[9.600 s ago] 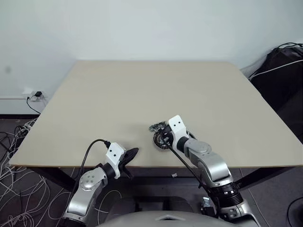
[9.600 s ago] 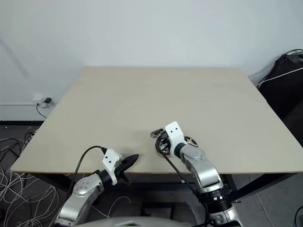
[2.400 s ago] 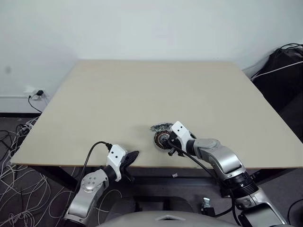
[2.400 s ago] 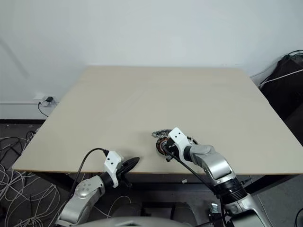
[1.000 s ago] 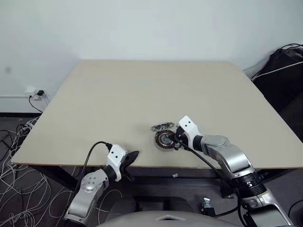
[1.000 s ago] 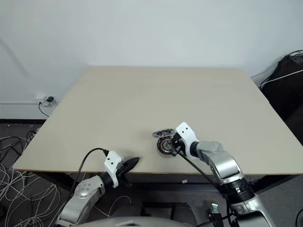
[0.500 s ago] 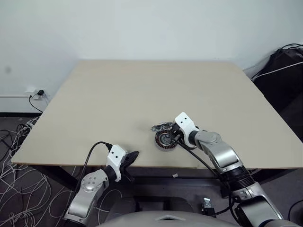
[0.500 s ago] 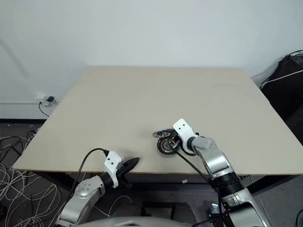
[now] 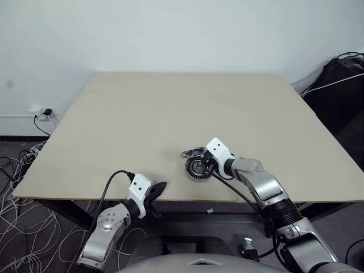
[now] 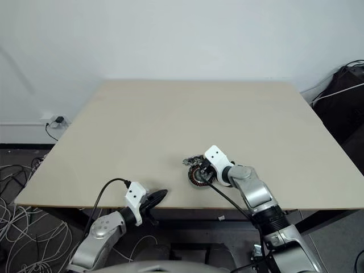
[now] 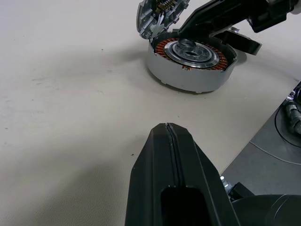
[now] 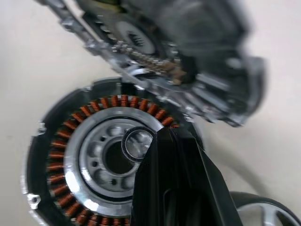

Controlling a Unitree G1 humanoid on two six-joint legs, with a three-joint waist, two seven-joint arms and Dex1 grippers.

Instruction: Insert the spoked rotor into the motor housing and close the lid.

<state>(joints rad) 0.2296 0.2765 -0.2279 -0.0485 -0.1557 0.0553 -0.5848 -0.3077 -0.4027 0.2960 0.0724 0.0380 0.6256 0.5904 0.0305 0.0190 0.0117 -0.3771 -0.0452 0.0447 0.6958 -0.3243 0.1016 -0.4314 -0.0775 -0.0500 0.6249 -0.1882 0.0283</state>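
Note:
The motor housing [image 9: 195,168], a round disc with copper windings, lies near the table's front edge. The lid [image 9: 193,152] stands tilted open at its far side, also clear in the right wrist view [image 12: 183,42]. My right gripper [image 9: 205,166] is shut, and its black tips [image 12: 171,141] hang over the housing's silver centre [image 12: 106,162], beside a small loose ring [image 12: 136,143]. Part of the spoked rotor's black rim [image 12: 265,214] lies on the table just beside the housing. My left gripper [image 9: 160,186] is shut and empty, at the front edge to the left of the housing [image 11: 190,59].
The beige table [image 9: 182,108] stretches far beyond the parts. Its front edge [image 9: 170,200] runs just below the housing. A black bag [image 9: 341,85] sits off the right side and cables [image 9: 17,170] lie on the floor at the left.
My right gripper has edged a little right and down, rolling slightly, so its tips now sit over the housing's centre. The left gripper has not moved.

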